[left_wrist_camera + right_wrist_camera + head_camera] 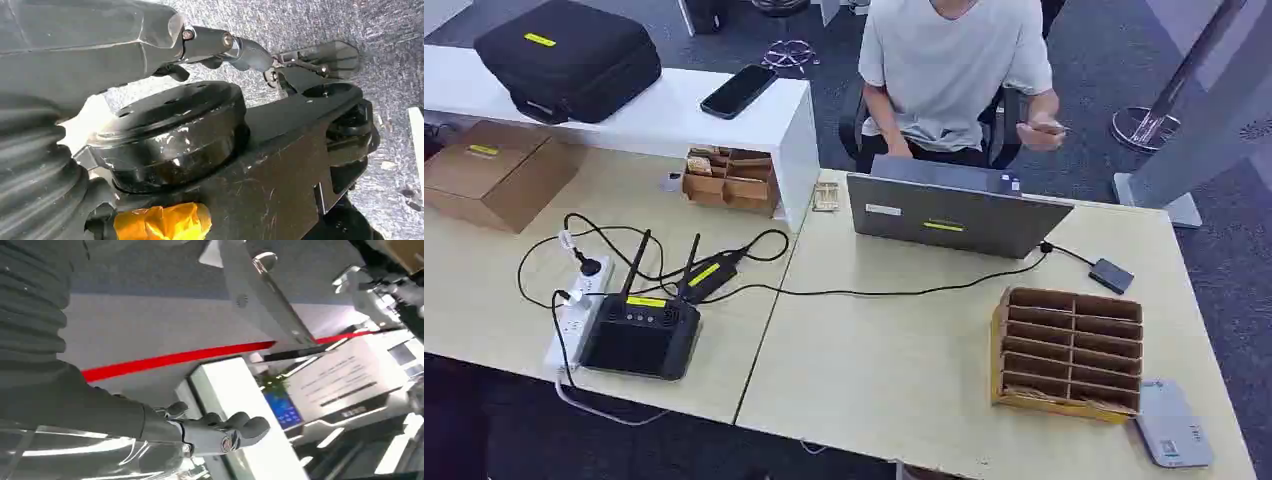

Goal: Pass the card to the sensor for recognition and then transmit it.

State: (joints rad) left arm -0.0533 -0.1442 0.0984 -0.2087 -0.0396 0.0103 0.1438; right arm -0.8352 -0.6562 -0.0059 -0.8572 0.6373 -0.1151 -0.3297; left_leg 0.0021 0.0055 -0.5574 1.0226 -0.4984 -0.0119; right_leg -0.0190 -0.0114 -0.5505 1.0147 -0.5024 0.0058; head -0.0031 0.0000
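My left hand hangs down and my right points out into the room, so I judge the pickup not yet begun. I take the card to be in the seated person's hand, well apart from my fingers. My right hand [220,432] looks curled, holding nothing; the left hand's [260,55] state I cannot tell. Next I raise the right hand toward the person's hand.

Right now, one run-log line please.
left hand: hanging, holds nothing | right hand: holds nothing | cardboard rack: on table, untouched | sensor: beside rack | step: not started
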